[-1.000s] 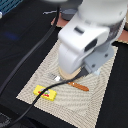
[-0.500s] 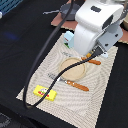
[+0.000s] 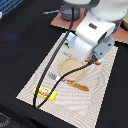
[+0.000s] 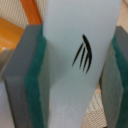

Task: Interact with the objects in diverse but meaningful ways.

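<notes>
In the wrist view the pale blue carton (image 4: 75, 65), with a black mark on its face, fills the gap between my gripper's (image 4: 70, 80) green pads (image 4: 37, 85), which are shut on it. An orange handle (image 4: 12, 35) shows behind one finger. In the exterior view another carton (image 3: 71, 41) peeks out beside the white arm at the far edge of the striped mat (image 3: 35, 82). The tan plate (image 3: 73, 68) lies mid-mat, with orange-handled cutlery (image 3: 78, 86) just in front of it. A yellow packet (image 3: 44, 92) rests near the mat's front corner at the exterior view's left.
The arm's black cable (image 3: 50, 75) hangs across the mat and plate. A tan board (image 3: 62, 21) lies at the back of the dark table. Another orange-handled piece (image 3: 95, 62) sits beyond the plate, under the arm.
The arm has swung from low over the plate toward the mat's far side, uncovering the plate and cutlery.
</notes>
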